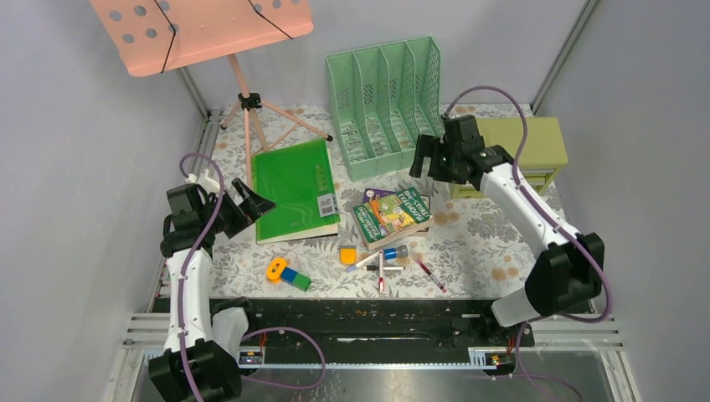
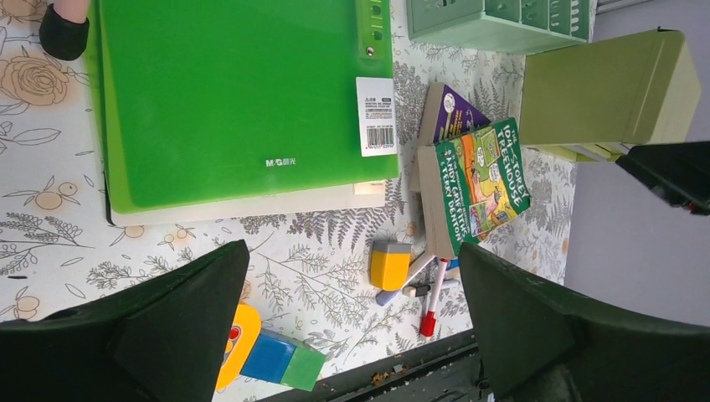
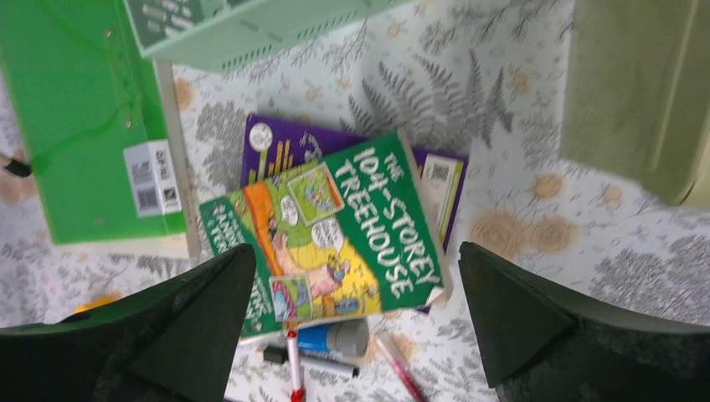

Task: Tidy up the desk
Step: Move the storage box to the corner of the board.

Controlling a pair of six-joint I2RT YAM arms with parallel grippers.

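Desk (image 1: pixel 477 243): printed cloth, matt, lying smooth. Rails (image 1: pixel 586 335): bare grey metal. Green folder (image 2: pixel 234 92): glossy plastic, with white paper barcode label (image 2: pixel 376 115) stuck on. File rack (image 1: pixel 387 100): mint plastic, matt, perforated walls. Drawer box (image 2: pixel 607 84): olive, matt, smooth; plastic or painted metal, can't tell. Treehouse book (image 3: pixel 335 234): paper, glossy cover, corner scuffed. Purple book (image 3: pixel 276 146) under it: glossy cover too. Music stand tray (image 1: pixel 201 29): pink, matt, punched holes, looks like painted metal. Red-capped marker (image 2: pixel 433 297): smooth plastic. Left gripper (image 2: pixel 353 251) and right gripper (image 3: pixel 357 249): fingers (image 2: pixel 167 335) black, matt, hard plastic. Cables (image 1: pixel 205 243): smooth purple sheath.
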